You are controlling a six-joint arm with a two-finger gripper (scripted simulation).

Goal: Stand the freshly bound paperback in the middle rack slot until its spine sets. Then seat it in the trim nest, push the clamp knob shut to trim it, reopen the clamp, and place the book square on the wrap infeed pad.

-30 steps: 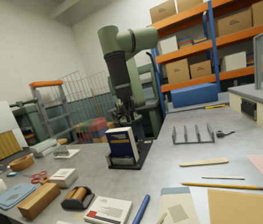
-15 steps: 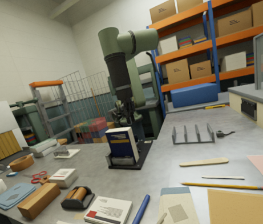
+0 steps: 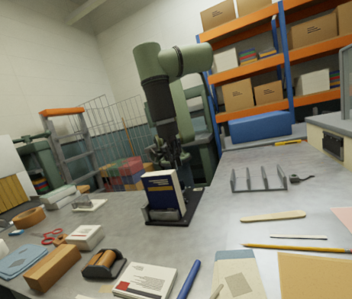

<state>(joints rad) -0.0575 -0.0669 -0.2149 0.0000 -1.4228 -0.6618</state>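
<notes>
The clamp knob is hidden behind the paperback (image 3: 164,192), a navy book with a yellow band and white page block. The book stands upright, leaning slightly, in the trim nest (image 3: 171,212), a grey cradle on a black base plate. My gripper (image 3: 166,160) hovers just above and behind the book's top edge, its fingers partly open and holding nothing. The grey slotted rack (image 3: 259,179) stands empty to the right on the table. I cannot make out the wrap infeed pad for certain.
Behind the work stand a wire cage, stacked coloured blocks (image 3: 126,173) and orange shelving with cartons (image 3: 266,57). A wooden folder (image 3: 273,216), a pencil (image 3: 299,248) and papers lie on the near right. A tape roll (image 3: 28,217), scissors (image 3: 49,236) and boxes crowd the left.
</notes>
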